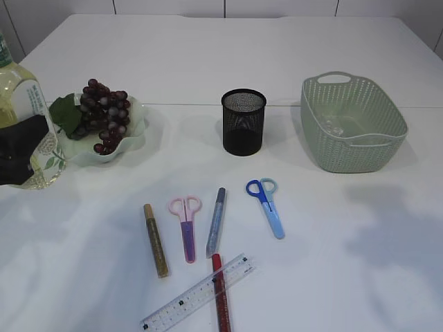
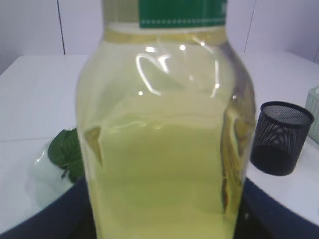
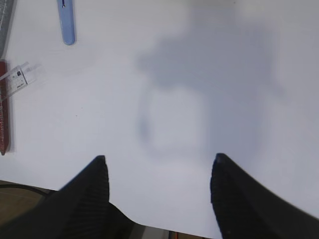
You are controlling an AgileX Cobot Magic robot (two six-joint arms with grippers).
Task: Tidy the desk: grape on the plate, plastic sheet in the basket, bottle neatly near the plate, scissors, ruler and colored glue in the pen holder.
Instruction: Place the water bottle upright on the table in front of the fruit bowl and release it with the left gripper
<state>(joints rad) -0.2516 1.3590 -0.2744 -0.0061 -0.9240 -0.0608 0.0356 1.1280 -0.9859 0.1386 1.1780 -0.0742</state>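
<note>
Bottle (image 2: 164, 134) sits clamped between left fingers (image 1: 21, 149) (beside plate (image 1: 135, 135))

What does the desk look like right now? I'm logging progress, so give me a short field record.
grapes: on the plate
bottle: held in the left gripper, beside the plate
basket: clear plastic sheet inside
pen holder: nothing visibly inside
on the desk: pink scissors, blue scissors, ruler, three glue pens
right gripper: open, over bare table
</note>
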